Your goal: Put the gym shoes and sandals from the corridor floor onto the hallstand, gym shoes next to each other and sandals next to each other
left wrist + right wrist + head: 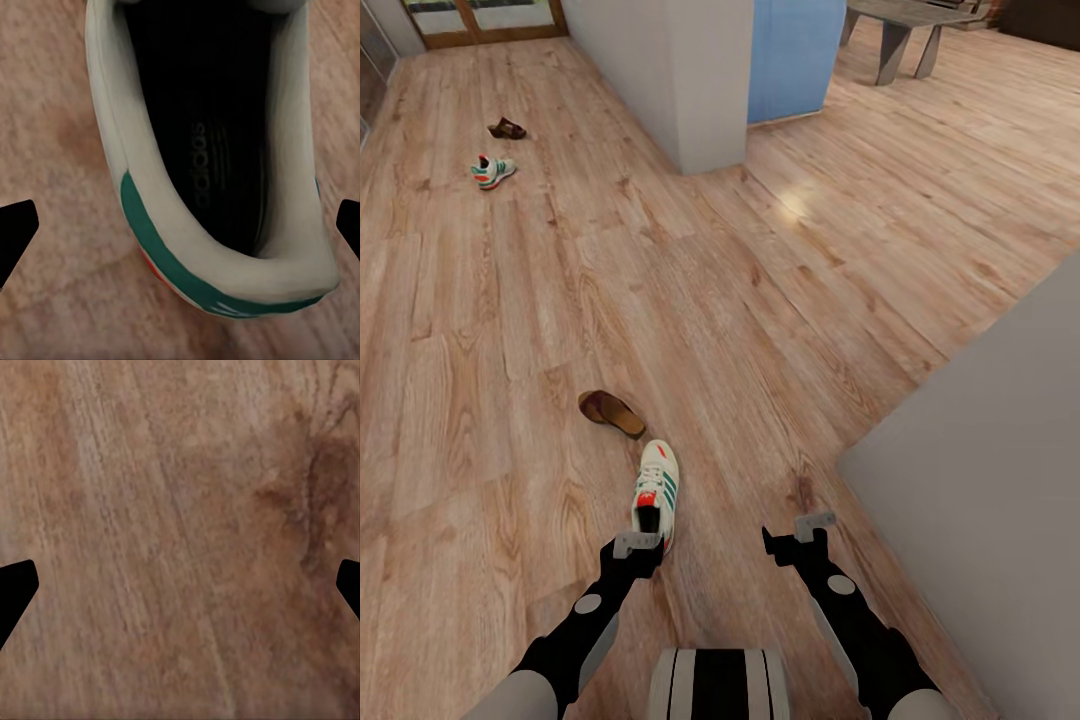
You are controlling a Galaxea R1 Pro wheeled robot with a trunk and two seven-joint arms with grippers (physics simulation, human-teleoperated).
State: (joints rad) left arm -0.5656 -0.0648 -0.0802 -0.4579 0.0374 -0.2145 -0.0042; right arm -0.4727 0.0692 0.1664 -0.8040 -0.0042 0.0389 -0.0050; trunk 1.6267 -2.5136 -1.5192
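Wood-grain corridor floor [780, 300] is stretching ahead. A near gym shoe [656, 493] is lying by a sandal [612, 412]; a far gym shoe [492, 171] and far sandal [507, 128] are lying close together. The left gripper [180, 229], fingers spread apart, is hovering over the near gym shoe's heel; the right gripper [180, 589], fingers apart, is facing bare planks.

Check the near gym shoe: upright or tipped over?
Upright. The near gym shoe sits sole-down on the floor; the left wrist view looks straight into its opening, between the open left pincer's fingertips.
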